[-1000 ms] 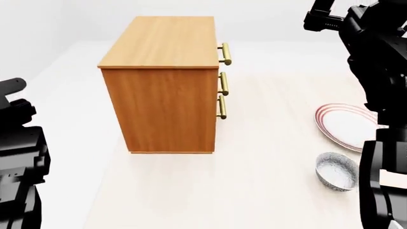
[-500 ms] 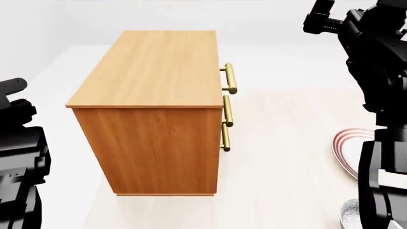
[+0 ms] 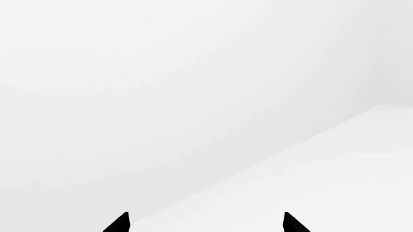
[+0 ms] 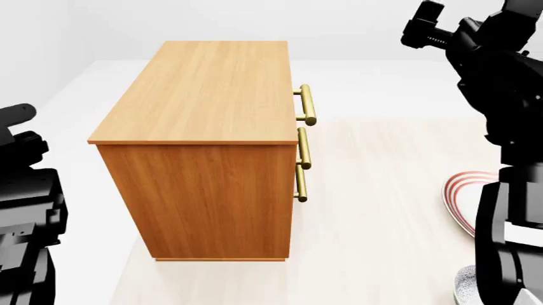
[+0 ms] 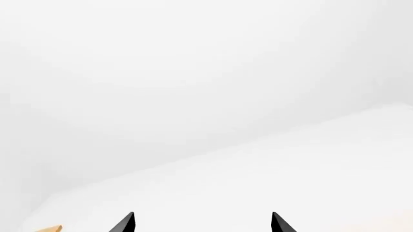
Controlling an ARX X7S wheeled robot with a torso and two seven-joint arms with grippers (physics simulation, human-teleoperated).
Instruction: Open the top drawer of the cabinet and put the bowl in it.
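Observation:
The orange-brown cabinet (image 4: 208,146) stands left of centre in the head view, its drawer fronts turned to the right and seen edge-on. The top drawer is shut; its brass handle (image 4: 306,105) sticks out above two like handles. Only a speckled sliver of the bowl (image 4: 464,289) shows at the bottom right, behind my right arm (image 4: 496,70). My left gripper (image 3: 205,224) is open on bare white floor and wall. My right gripper (image 5: 202,224) is open too, empty, with a corner of the cabinet (image 5: 49,229) at the frame edge. Both grippers are apart from the cabinet.
A white plate with red rings (image 4: 462,190) lies on the pale floor right of the cabinet, partly behind my right arm. My left arm (image 4: 25,210) fills the left edge of the head view. White walls stand behind the cabinet.
The head view has closed in on the cabinet, which now looks larger and lower. Bowl and plate have slid toward the bottom right edge. The right arm has shifted slightly.

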